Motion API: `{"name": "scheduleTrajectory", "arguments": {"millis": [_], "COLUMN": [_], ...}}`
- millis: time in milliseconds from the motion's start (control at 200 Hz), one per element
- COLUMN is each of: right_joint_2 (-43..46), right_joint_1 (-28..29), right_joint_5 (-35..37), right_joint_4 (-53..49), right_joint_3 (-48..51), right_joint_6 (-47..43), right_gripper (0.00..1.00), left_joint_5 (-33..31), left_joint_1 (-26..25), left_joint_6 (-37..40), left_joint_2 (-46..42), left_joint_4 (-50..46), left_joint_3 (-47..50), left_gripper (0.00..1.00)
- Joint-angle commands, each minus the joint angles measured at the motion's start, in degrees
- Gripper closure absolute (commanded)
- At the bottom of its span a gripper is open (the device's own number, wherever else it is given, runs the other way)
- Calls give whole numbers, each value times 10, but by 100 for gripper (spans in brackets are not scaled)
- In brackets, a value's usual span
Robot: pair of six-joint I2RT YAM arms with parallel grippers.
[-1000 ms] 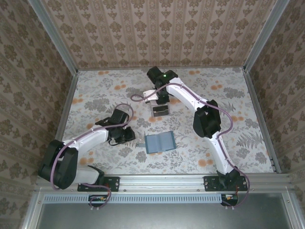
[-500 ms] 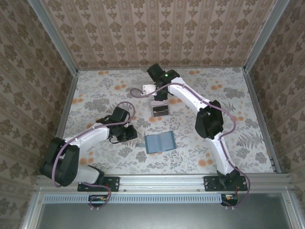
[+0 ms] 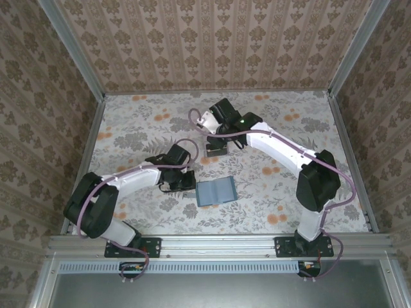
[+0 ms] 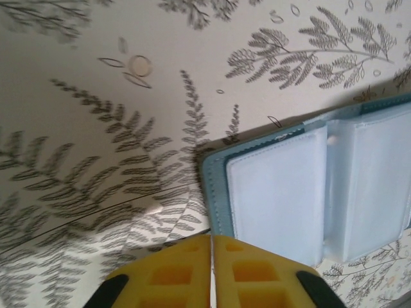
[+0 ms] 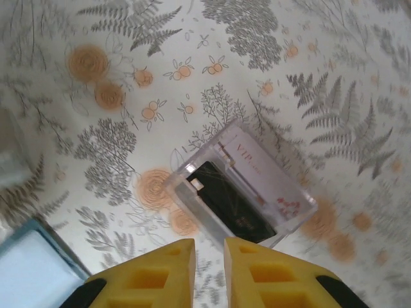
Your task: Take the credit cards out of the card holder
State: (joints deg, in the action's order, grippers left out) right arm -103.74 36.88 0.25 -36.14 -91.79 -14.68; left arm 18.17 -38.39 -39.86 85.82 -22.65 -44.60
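On floral tabletop [image 3: 128,128] lies flat rectangular card holder [image 3: 215,191].

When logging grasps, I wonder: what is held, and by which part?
Nothing is held. The left gripper is shut empty by the card holder; the right gripper, near the credit cards, grips nothing.

card holder [image 3: 215,191]: I see it spread open and flat, teal edge, pale blue inside facing up.
credit cards [image 5: 241,189]: one pale, one dark, overlapping, flat, apart from it.
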Motion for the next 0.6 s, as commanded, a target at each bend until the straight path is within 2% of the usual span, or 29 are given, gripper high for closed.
{"name": "scheduleTrajectory", "arguments": {"millis": [0, 90, 240, 595], "right_joint_2": [37, 54, 70, 32], "right_joint_1": [-3, -4, -3, 18], "right_joint_5": [-36, -67, -160, -310], "right_joint_4": [21, 32, 84, 122], "right_joint_3": [36, 76, 150, 226], "right_joint_6": [203, 286, 387, 503], "right_gripper": [79, 81, 83, 83], "left_joint_5": [-7, -15, -33, -32], "left_joint_1": [-13, -18, -18, -19], "left_joint_6": [-5, -6, 1, -5], "left_joint_2": [17, 25, 33, 30], "left_joint_4": [0, -6, -20, -6], "left_joint_3": [-13, -12, -10, 20], "left_gripper": [91, 92, 93, 94]}}
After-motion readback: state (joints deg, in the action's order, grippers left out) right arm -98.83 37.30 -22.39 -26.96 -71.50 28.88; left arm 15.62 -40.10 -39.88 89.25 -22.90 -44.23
